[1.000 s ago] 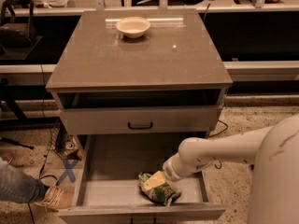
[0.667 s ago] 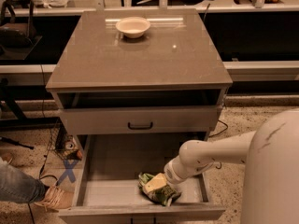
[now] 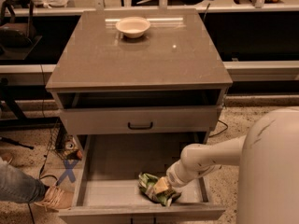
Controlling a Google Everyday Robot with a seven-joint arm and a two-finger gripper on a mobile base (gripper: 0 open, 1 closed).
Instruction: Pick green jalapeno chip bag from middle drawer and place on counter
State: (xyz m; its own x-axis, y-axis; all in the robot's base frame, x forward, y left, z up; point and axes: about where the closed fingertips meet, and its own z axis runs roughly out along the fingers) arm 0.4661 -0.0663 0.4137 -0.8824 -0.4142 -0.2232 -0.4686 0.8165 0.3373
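The green jalapeno chip bag (image 3: 150, 187) lies crumpled on the floor of the open middle drawer (image 3: 112, 171), near its front wall, right of centre. My gripper (image 3: 162, 186) reaches down into the drawer from the right and sits right on the bag, on its right part. The white arm hides the rest of the hand. The counter (image 3: 140, 55) is the cabinet's glossy grey-brown top, above and behind the drawer.
A white bowl (image 3: 133, 26) stands at the back of the counter. A closed drawer front with a black handle (image 3: 140, 125) sits above the open drawer. A person's leg and shoe (image 3: 51, 198) are on the floor at left. Cables lie beside the cabinet.
The arm has shifted a little down and toward the drawer's front, staying on the chip bag. The bag has stayed in about the same place.
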